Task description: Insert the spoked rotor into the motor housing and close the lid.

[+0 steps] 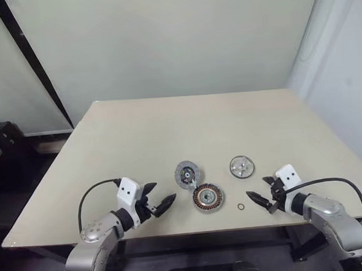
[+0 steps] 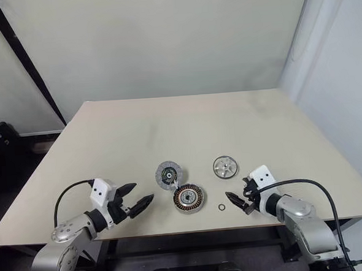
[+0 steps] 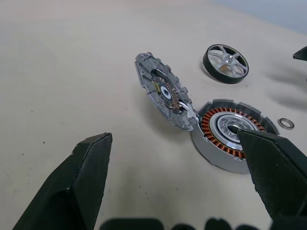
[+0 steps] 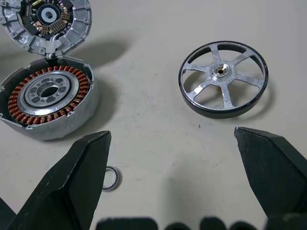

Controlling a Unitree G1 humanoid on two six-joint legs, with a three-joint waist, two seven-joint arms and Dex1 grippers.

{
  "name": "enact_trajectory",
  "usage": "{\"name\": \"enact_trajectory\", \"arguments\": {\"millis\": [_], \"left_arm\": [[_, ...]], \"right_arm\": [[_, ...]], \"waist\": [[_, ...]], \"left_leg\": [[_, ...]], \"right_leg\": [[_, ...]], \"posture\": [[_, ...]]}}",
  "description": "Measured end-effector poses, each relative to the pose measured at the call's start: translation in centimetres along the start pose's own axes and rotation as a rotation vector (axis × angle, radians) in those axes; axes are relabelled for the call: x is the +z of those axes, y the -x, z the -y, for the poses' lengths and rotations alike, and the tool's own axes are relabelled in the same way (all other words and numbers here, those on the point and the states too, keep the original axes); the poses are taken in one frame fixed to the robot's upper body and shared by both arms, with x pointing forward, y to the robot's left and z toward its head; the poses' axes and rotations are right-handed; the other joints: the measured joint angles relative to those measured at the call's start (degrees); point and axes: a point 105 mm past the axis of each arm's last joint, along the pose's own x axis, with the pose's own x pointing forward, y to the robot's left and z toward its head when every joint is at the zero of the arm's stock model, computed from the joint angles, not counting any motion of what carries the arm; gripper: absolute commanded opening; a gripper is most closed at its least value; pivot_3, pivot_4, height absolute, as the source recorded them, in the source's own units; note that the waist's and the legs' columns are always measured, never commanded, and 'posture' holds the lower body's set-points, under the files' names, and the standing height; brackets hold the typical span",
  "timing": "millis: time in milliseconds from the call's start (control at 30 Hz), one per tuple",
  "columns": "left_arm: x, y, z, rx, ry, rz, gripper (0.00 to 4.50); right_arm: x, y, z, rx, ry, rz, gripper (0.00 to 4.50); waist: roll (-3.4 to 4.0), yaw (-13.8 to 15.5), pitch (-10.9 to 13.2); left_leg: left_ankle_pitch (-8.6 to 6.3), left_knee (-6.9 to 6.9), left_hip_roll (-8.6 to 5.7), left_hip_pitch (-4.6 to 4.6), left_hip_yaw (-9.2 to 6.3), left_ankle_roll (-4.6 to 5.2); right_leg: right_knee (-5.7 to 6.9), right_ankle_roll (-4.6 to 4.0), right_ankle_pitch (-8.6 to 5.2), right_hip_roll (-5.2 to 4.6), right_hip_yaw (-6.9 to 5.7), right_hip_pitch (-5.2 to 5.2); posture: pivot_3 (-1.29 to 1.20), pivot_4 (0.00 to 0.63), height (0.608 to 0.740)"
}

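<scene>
**Left eye view: nothing started yet**

Spoked rotor (image 1: 242, 167) sits loose, right of the motor housing (image 1: 208, 198), lid (image 1: 188, 174) hanging open. Left gripper (image 1: 157, 200) and right gripper (image 1: 263, 192) both wide, empty. Insert and close both left.

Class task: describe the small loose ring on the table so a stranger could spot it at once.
On the beige table, look near the front edge, between the coil-ringed housing and the right end effector. The ring lies flat there, far smaller than the discs and plain.
</scene>
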Motion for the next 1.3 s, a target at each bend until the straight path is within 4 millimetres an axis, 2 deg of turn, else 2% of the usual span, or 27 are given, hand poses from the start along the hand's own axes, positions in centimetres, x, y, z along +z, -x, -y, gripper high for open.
{"name": "enact_trajectory", "arguments": {"millis": [200, 600, 1000, 1300], "left_arm": [[0.1, 0.0, 0.0, -0.001, -0.004, 0.007, 4.47], [0.3, 0.0, 0.6, -0.082, -0.026, -0.010, 4.47], [-2.5, 0.2, 3.4, -0.241, 0.011, -0.084, 4.47], [-2.9, -0.2, 4.0, -0.263, 0.016, -0.092, 4.47]], "right_arm": [[0.8, -0.2, 0.2, 0.000, 0.015, 0.018, 4.50], [0.5, -0.2, -0.4, 0.014, 0.008, 0.003, 4.50], [-1.9, -1.2, -3.6, 0.133, 0.092, -0.116, 4.50], [-3.5, -1.8, -4.1, 0.139, 0.107, -0.172, 4.50]], "waist": [[0.00, 0.00, 0.00], [0.00, -0.01, 0.00], [0.00, -0.01, 0.01], [-0.01, -0.01, 0.01]], "left_leg": [[0.00, 0.00, 0.00, 0.00, 0.01, 0.00], [0.00, 0.00, 0.00, 0.00, 0.01, 0.00], [-0.01, -0.03, 0.03, 0.00, 0.01, -0.02], [-0.02, -0.04, 0.04, -0.01, 0.00, -0.04]], "right_leg": [[0.00, 0.00, 0.00, 0.00, 0.00, 0.01], [0.00, 0.00, 0.00, 0.00, 0.00, -0.01], [-0.03, -0.01, 0.00, -0.04, 0.00, -0.05], [-0.04, -0.01, -0.01, -0.04, -0.04, -0.06]], "posture": [[0.00, 0.000, 0.740], [0.00, 0.000, 0.740], [0.00, 0.000, 0.740], [0.00, 0.000, 0.740]]}}
